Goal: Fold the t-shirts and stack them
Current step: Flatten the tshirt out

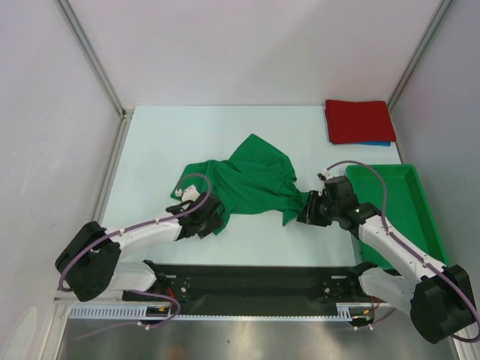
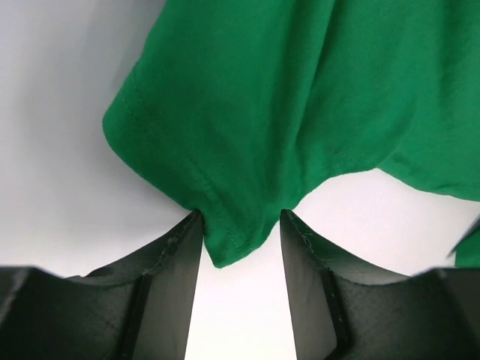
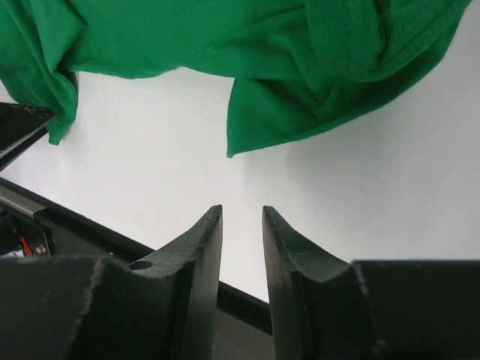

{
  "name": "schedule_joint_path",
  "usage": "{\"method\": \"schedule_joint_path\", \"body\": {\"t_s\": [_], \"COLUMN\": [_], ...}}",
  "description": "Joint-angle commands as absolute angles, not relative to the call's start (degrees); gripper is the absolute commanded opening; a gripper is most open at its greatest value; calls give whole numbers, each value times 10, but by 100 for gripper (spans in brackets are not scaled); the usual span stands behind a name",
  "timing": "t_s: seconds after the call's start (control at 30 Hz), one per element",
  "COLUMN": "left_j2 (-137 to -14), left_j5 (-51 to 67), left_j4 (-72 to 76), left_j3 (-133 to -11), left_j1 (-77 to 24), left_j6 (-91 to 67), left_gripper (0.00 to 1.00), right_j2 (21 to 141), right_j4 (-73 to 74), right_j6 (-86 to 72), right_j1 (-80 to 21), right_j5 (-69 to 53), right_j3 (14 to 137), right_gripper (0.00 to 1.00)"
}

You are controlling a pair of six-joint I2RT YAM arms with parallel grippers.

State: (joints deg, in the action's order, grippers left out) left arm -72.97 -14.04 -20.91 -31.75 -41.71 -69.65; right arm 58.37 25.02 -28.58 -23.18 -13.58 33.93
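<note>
Light's bright and flat, coming from overhead, so the table [image 1: 225,135] shows only faint, soft shadows under the green t-shirt [image 1: 255,180]. The metal strip [image 1: 247,341] past the near edge picks up a dull sheen. In the wrist views the tabletop washes out to near white, while the shirt's stitching stays fairly crisp. The left gripper [image 2: 240,225] and right gripper [image 3: 242,214] look almost black, with little detail, and a bit soft up close.

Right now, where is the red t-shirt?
Top view: the red t-shirt lies folded at the far right corner, atop the blue t-shirt, beyond the green bin.
</note>
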Motion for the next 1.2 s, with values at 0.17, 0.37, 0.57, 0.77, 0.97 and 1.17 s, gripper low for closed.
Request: {"method": "schedule_joint_path", "body": {"t_s": [0.17,0.37,0.57,0.77,0.97,1.17], "left_j2": [-770,-816,-833,-839,-853,-819], "left_j5": [-243,-250,-272,-280,-279,-298], "left_j4": [-353,-398,-395,-388,-368,-371], "left_j3": [-361,-390,-392,-388,-388,-375], "left_j1": [-510,-533,-534,-532,-526,-524], "left_j6": [-789,-811,-812,-802,-778,-750], "left_gripper": [54,54,53,44,22,0], "right_j2": [567,574,575,570,565,583], "right_j4": [240,231,230,235,231,183], "right_j6": [-286,-284,-286,-286,-297,-334], "right_j1": [-236,-236,-235,-235,-242,-262], "right_j5": [-137,-146,-152,-152,-155,-161], "right_j3": [323,322,324,320,322,304], "right_gripper": [34,34,35,36,47,57]}}
